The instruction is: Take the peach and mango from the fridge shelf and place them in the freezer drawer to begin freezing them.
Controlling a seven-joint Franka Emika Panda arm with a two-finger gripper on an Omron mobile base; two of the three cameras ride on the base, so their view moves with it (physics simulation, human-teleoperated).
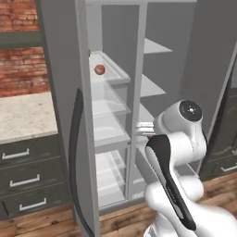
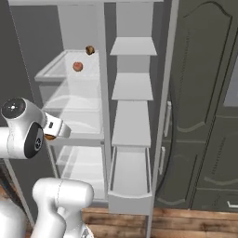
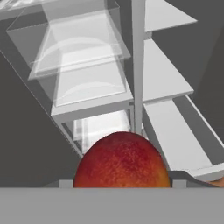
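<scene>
My gripper (image 3: pixel 122 184) is shut on the mango (image 3: pixel 121 159), a red-to-orange fruit that sits low in the hand view. From the base cameras the gripper (image 2: pixel 52 135) hangs in front of the fridge's left column at mid height, with the mango (image 1: pixel 150 137) showing as a small orange spot at its tip. The peach (image 2: pixel 77 66), reddish-pink and round, lies on the ribbed translucent fridge shelf (image 2: pixel 51 69) high up, also seen from the left as the peach (image 1: pixel 99 69). The light-grey freezer drawer (image 2: pixel 130 197) stands pulled out at the bottom of the right column.
A darker brown round thing (image 2: pixel 89 49) sits at the back of the same shelf. Clear bins (image 2: pixel 81 116) fill the left column below it. Plain grey shelves (image 2: pixel 132 86) stack above the drawer. The open fridge door (image 1: pixel 69 115) stands at left, and dark cabinet doors (image 2: pixel 204 116) at right.
</scene>
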